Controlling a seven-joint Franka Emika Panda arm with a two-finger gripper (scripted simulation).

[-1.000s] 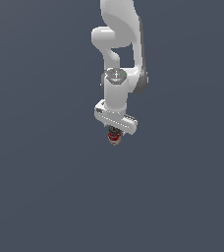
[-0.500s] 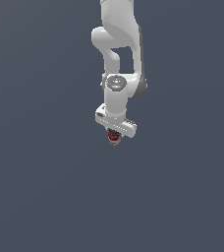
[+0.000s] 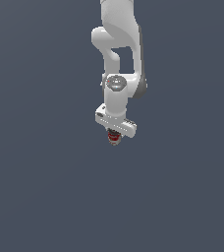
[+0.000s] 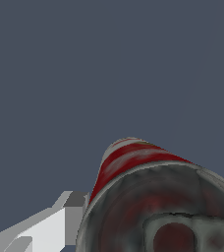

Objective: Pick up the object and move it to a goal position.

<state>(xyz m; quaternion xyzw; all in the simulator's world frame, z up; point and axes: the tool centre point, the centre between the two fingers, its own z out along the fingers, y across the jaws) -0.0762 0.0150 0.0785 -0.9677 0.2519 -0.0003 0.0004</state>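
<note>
Dipped slightly downward in the exterior view over the past second, with the small red-and-white labelled cylindrical soup can (image 3: 114, 139) staying put. Tucked directly beneath the white Panda gripper (image 3: 115, 136), its dark metal rim filling the wrist view's lower right. Jaws apparently clamped on the can, one white finger (image 4: 60, 224) touching its side. Probably just grasping, not yet lifting; next, steady travel to the goal, not marked anywhere in view.
</note>
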